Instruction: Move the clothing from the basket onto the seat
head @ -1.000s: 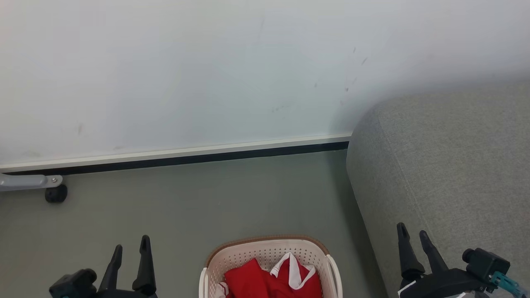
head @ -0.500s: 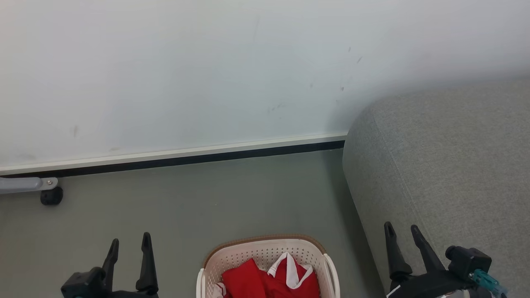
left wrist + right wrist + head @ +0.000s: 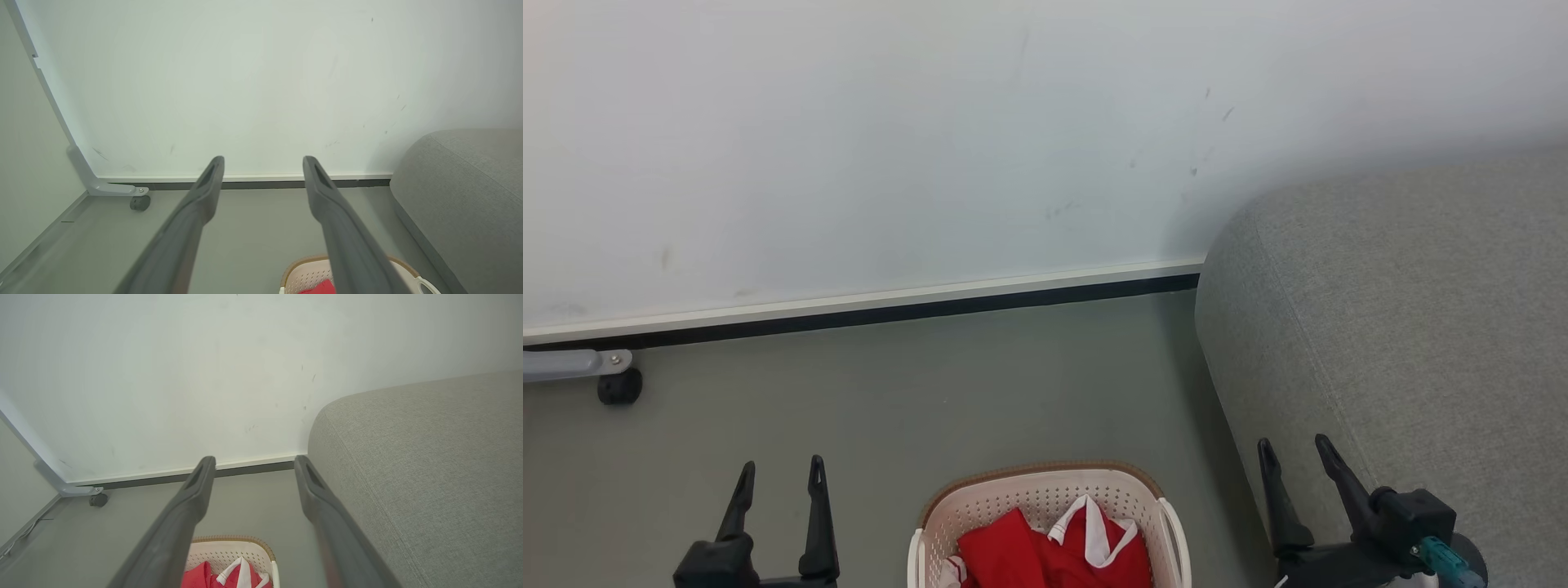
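Observation:
The red clothing with a white collar lies bunched inside the cream perforated basket, which stands on the floor at the bottom centre of the head view. The big grey seat rises just right of it. My left gripper hangs open to the left of the basket, nothing between its fingers. My right gripper is open in front of the seat's near corner. The left wrist view catches the basket and the seat past my left gripper. The right wrist view has the clothing, the basket and the seat beyond my right gripper.
A white wall with a dark baseboard runs behind the basket. At the far left a grey metal leg with a black caster stands on the grey floor. A second wall panel closes the left side.
The head camera has shifted slightly, so the scene slid left. Both grippers have moved inward, toward the basket, and stayed open.

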You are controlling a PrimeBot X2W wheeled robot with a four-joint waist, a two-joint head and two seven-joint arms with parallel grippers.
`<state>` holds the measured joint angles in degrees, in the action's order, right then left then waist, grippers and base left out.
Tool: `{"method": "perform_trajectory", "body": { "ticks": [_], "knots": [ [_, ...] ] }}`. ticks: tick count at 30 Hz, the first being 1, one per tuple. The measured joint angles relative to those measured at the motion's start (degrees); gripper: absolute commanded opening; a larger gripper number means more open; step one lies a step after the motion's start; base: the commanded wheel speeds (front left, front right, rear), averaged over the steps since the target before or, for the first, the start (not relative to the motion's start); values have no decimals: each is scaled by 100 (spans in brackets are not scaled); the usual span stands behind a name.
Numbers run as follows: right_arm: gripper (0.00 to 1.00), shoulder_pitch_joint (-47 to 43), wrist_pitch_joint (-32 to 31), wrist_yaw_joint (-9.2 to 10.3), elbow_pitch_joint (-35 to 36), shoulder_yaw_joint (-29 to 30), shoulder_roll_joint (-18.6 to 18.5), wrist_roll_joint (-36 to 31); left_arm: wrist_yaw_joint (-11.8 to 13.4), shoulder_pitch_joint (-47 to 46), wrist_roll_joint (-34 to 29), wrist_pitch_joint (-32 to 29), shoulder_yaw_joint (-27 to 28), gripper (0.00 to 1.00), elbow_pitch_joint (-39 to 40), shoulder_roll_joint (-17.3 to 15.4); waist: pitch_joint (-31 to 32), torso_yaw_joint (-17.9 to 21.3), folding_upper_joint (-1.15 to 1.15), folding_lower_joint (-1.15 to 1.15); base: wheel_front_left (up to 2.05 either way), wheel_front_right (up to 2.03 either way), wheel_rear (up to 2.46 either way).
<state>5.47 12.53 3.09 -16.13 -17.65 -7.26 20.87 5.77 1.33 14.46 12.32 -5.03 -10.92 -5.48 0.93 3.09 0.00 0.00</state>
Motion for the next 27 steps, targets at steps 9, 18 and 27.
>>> {"method": "perform_trajectory", "body": {
  "ticks": [9, 18, 27],
  "knots": [
    [100, 104, 158, 53, -2, -160, -29, -624, 119, 2, -597, 196, -67, 100, 40, 3, -20, 26, 0, 0, 0, 0, 0],
    [100, 104, 177, 67, -40, -167, -31, -720, 127, 3, -706, 198, -66, 100, 3, 29, -28, 46, 0, 0, 0, 0, 0],
    [100, 104, 177, 59, -77, -112, -30, -721, 76, 3, -655, 198, -64, 100, -57, 60, -19, 50, 0, 0, 0, 0, 0]
  ]
}}
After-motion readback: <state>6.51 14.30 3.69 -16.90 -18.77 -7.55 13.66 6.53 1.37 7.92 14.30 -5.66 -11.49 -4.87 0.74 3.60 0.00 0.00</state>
